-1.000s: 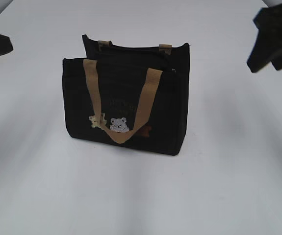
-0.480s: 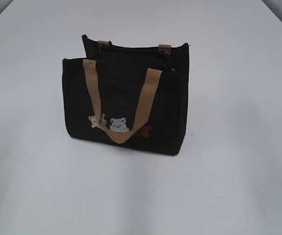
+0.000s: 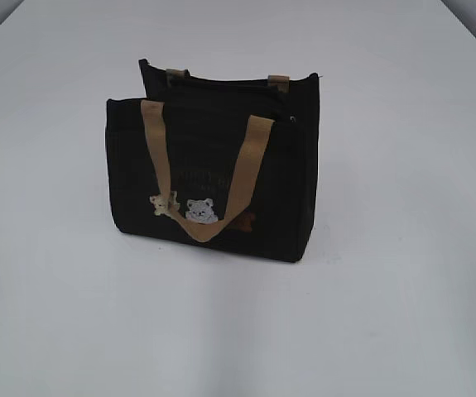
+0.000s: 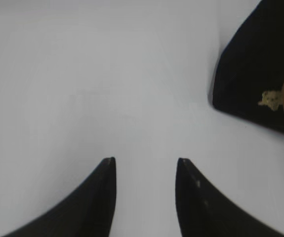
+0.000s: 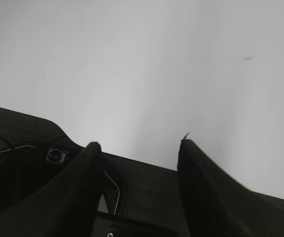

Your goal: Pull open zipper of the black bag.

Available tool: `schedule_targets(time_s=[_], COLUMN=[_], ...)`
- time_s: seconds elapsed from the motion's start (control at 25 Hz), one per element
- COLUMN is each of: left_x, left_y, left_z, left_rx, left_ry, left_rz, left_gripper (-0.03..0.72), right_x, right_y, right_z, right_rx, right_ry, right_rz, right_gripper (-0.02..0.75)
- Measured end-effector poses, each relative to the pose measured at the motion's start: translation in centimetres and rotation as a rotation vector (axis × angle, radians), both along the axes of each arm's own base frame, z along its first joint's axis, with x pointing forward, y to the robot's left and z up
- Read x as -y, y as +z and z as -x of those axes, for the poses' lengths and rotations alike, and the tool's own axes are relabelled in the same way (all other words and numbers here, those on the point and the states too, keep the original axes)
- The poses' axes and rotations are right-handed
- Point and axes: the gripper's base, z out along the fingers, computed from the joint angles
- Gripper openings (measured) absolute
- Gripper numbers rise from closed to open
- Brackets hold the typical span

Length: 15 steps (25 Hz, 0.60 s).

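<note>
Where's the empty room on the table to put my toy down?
Bare white table lies all around the black bag: a wide patch in front, more on both sides and behind. Nothing is crowded; only the bag stands near the middle.

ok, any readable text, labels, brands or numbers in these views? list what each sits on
Nothing can be quoted with confidence.
Black bag, front panel: a faint line of lettering above the bear patches, too blurred to read in the exterior view.
Left wrist view: one corner of the bag with a bear patch, no text.
Right wrist view: only gripper fingers, the top of the black bag and bare table, no readable markings.
</note>
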Motion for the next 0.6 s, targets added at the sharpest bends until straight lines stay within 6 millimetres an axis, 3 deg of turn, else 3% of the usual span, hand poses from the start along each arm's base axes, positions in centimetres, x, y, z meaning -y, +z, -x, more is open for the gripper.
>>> schedule_targets(time_s=[0.2, 0.4, 0.6], left_x=[-1.1, -1.4, -0.9], left_y=[-0.1, -1.1, -1.1], left_z=[3.6, 4.8, 4.9], left_rx=[0.128, 0.15, 0.151], left_ry=[0.033, 0.014, -0.058], left_rz=[-0.024, -0.051, -0.064], left_gripper=[0.304, 0.293, 0.29], right_x=[0.7, 1.1, 1.4], right_y=[-3.3, -3.5, -3.5], right_z=[3.2, 5.8, 7.0], right_rx=[0.136, 0.367, 0.449], right_ry=[-0.004, -0.003, -0.017], right_rz=[0.002, -0.026, -0.045], right_gripper=[0.384, 0.383, 0.382])
